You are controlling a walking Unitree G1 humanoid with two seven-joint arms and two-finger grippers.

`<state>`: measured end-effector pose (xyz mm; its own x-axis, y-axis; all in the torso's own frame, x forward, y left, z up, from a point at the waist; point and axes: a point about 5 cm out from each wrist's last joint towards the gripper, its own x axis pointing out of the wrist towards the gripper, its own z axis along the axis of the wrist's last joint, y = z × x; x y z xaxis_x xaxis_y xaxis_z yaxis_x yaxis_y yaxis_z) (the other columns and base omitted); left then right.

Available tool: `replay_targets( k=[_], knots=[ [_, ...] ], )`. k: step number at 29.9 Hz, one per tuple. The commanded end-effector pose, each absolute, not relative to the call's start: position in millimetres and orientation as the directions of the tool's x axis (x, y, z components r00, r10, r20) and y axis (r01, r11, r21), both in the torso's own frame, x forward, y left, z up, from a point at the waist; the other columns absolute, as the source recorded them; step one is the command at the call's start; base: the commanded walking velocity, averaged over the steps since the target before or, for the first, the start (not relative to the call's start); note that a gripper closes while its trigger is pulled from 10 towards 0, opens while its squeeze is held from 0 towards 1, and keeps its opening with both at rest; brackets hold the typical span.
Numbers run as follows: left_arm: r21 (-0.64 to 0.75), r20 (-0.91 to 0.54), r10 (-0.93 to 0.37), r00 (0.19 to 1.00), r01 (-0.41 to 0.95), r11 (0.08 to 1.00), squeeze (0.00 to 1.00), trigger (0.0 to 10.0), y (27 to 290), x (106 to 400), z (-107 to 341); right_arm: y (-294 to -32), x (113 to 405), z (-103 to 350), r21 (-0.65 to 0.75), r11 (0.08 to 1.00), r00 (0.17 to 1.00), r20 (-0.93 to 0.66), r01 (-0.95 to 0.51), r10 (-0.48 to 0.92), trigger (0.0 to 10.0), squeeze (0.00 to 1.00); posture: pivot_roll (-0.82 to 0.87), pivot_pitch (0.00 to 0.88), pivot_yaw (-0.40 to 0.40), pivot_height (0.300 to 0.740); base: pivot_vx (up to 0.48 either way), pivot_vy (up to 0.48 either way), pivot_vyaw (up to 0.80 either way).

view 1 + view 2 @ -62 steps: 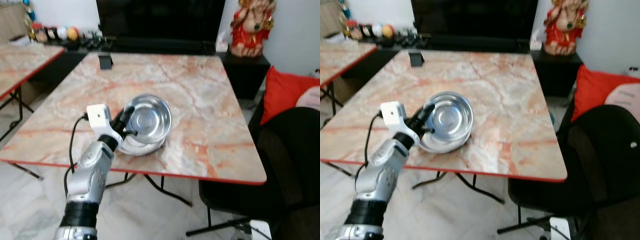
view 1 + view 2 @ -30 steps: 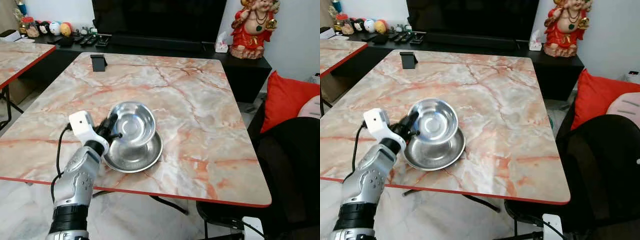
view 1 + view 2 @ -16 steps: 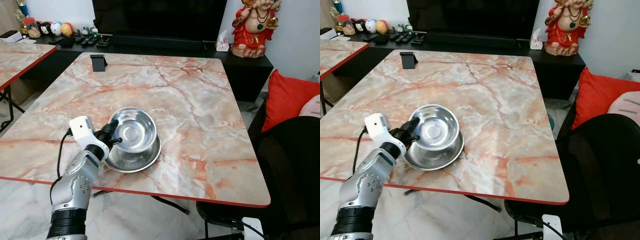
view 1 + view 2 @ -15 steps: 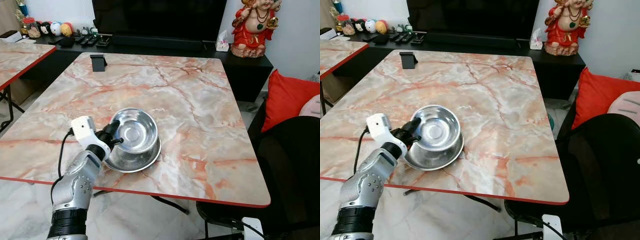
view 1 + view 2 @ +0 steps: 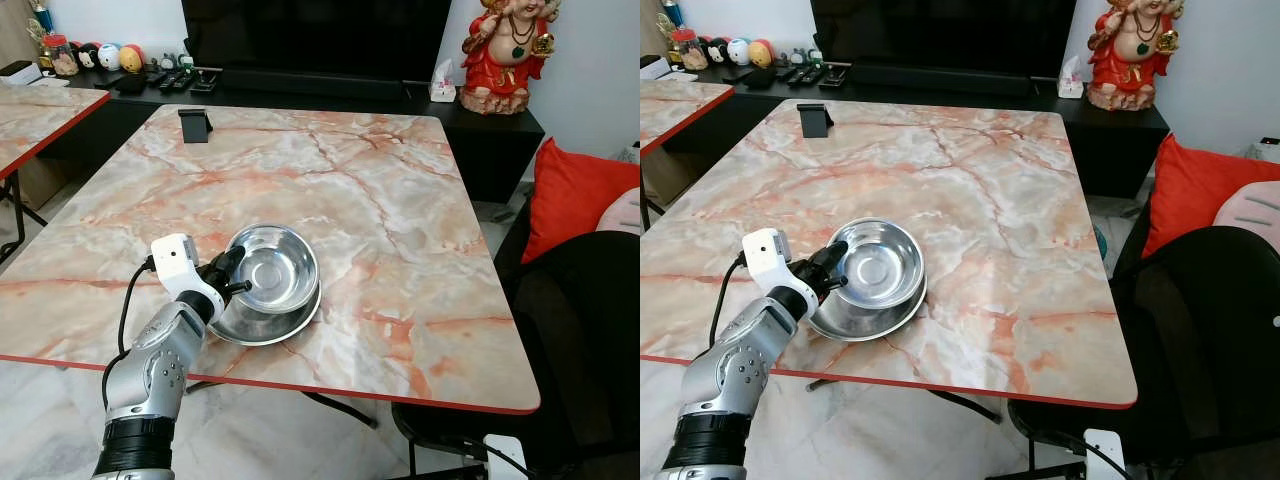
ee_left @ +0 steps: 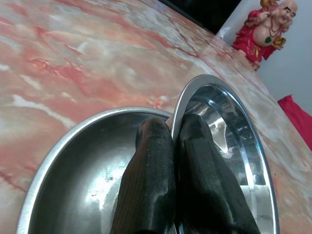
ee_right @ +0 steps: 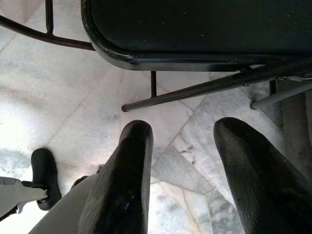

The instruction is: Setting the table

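Near the front edge of the marble-patterned, red-rimmed table, the left gripper is clenched on the near rim of a small round steel bowl. That bowl is held tilted above a wider, shallow steel bowl. Right gripper hangs released over the floor. Far corner: small black stand.

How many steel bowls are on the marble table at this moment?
2. The wide lower bowl rests on the table near its front edge. The smaller upper bowl is held tilted above it, its rim pinched by the left gripper. None seem hidden.
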<state>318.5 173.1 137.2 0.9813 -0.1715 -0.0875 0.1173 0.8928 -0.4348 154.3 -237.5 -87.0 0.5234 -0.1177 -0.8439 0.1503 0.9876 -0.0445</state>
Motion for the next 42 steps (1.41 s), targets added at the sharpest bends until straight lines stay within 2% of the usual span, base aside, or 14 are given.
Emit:
replay_targets(
  k=[1, 33, 34, 35, 42],
  knots=[
    [-0.425, -0.066, -0.159, 0.985, 0.116, 0.898, 0.00, 10.0, 174.8, 322.1, 143.7, -238.8, 154.6, -86.6, -0.046, 0.988, 0.521, -0.845, 0.150, -0.118, 10.0, 0.00, 0.08, 0.000, -0.026, 0.727, 0.000, 0.000, 0.00],
    [-0.413, -0.125, -0.142, 0.982, 0.079, 0.907, 0.00, 10.0, 174.6, 324.9, 135.4, -239.6, 156.3, -85.8, -0.046, 0.987, 0.524, -0.843, 0.157, -0.123, 10.0, 0.00, 0.08, 0.000, -0.028, 0.727, 0.000, 0.000, 0.00],
    [-0.409, -0.127, -0.142, 0.982, 0.078, 0.909, 0.36, 10.0, 174.3, 324.8, 134.9, -239.5, 156.4, -85.8, -0.046, 0.986, 0.524, -0.843, 0.157, -0.123, 10.0, 0.00, 0.08, 0.000, -0.028, 0.727, 0.000, 0.000, 0.00],
    [-0.409, -0.127, -0.141, 0.982, 0.078, 0.909, 0.40, 10.0, 174.3, 324.8, 134.8, -239.5, 156.4, -85.8, -0.046, 0.986, 0.524, -0.843, 0.158, -0.123, 10.0, 0.00, 0.08, 0.000, -0.028, 0.727, 0.000, 0.000, 0.00],
    [-0.409, -0.125, -0.140, 0.982, 0.078, 0.909, 0.37, 10.0, 174.5, 324.9, 136.0, -239.4, 156.7, -85.7, -0.046, 0.986, 0.525, -0.842, 0.157, -0.123, 10.0, 0.00, 0.08, 0.000, -0.028, 0.727, 0.000, 0.000, 0.00]
  ],
)
